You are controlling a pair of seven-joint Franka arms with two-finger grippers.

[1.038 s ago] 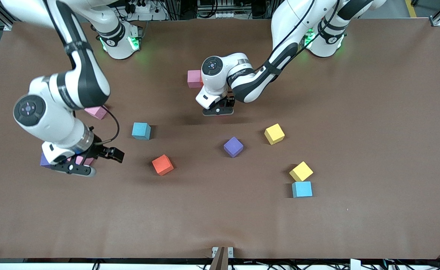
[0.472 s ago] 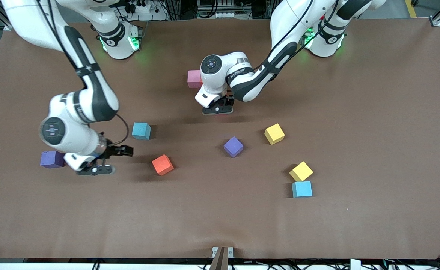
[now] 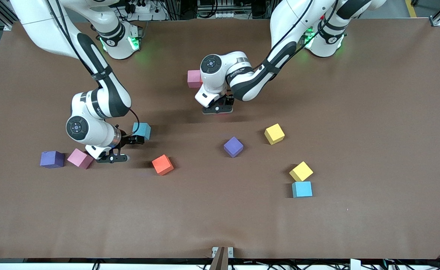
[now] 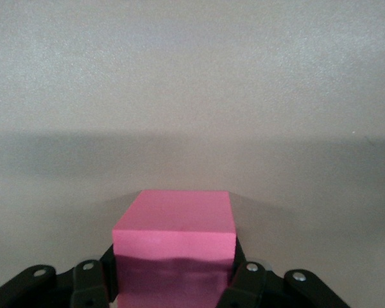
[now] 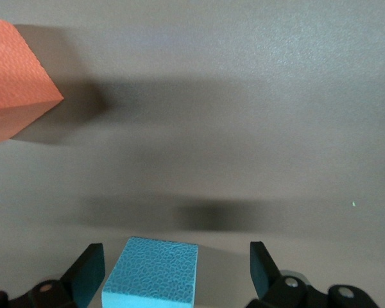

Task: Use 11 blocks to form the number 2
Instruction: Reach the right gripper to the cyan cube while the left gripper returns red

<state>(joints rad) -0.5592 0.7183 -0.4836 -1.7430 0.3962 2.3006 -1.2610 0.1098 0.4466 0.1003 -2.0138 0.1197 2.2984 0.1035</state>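
Pink block (image 4: 174, 239) in left end effector (image 3: 217, 109)

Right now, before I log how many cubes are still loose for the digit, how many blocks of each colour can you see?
Pink blocks: 3, the last pink block in the left claw
Purple blocks: 2
Light blue blocks: 2
Yellow blocks: 2
Orange blocks: 2
Total: 11

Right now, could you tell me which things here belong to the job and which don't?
Job: pink block in left gripper; blue block under open right gripper; second blue block; orange blocks; yellow blocks; purple blocks; loose pink blocks.
Not part: bracket at table edge.
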